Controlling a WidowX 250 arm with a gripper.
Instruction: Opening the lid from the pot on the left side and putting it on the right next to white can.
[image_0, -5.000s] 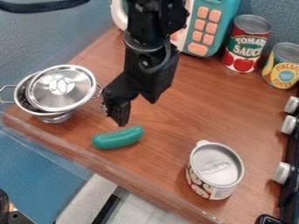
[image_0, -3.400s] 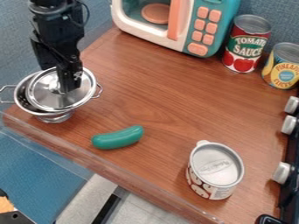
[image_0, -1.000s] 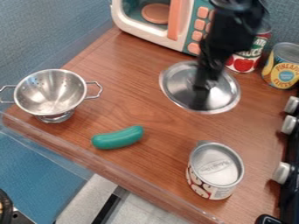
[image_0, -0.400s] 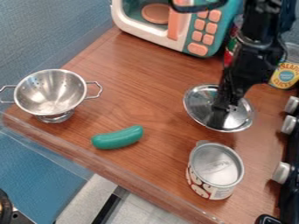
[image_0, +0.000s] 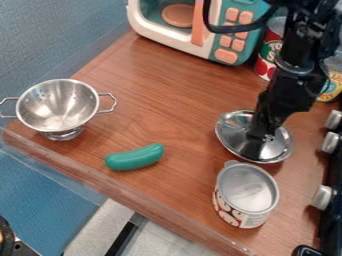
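A blue wall (image_0: 53, 35) runs behind the brown wood-grain tabletop (image_0: 167, 95); beyond its near edge lies pale floor (image_0: 160, 241).

Uncovered, two-handled silver pot (image_0: 59, 112) upright at left; shiny round lid (image_0: 234, 131), domed side up, slightly tilted in gripper (image_0: 256, 144), just beyond upright white can (image_0: 248, 192) at right.

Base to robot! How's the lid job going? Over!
Pincer at the lid. Lid off pot, near white can. Green toy off to the left, clear of lid.
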